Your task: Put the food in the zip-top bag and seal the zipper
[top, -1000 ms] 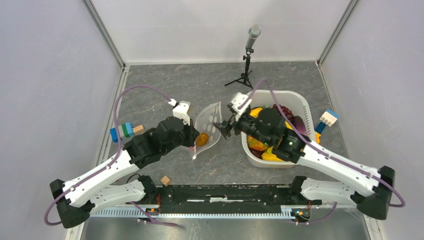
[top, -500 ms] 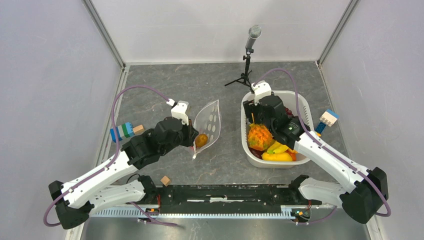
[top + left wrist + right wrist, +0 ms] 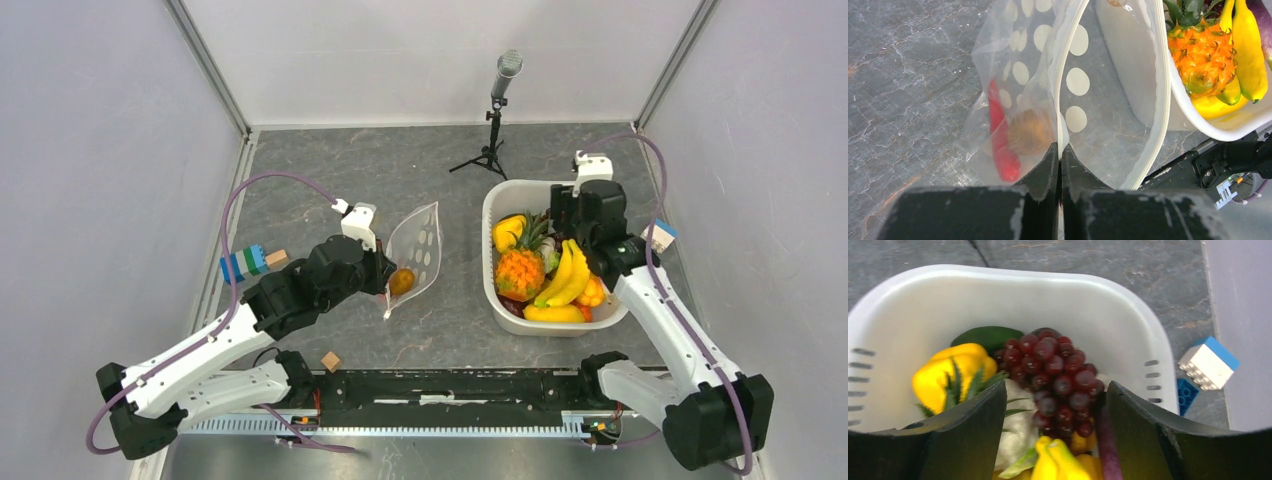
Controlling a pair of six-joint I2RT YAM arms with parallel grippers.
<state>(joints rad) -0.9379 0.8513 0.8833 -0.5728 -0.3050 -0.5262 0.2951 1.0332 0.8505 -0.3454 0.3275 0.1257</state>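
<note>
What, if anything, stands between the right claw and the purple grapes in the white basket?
Nothing visible does. The right claw hangs open above the white basket, and the grapes lie uncovered on top of the pile; the yellow pepper sits beside them, not over them.

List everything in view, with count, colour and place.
zip-top bag: 1, clear with white dots, left of centre
red piece: 1, inside bag
orange-brown piece: 1, inside bag
basket: 1, white, right
pineapple: 1, orange, in basket
bananas: 1 bunch, yellow, in basket
grapes: 1 bunch, dark purple, in basket
pepper: 1, yellow, in basket
blue-green blocks: 1 stack, left edge
white-blue blocks: 1 stack, beside basket
wooden cubes: 2, tan, left
microphone: 1, grey, far edge
left gripper: black, shut on bag's edge
right gripper: black, open above basket
</note>
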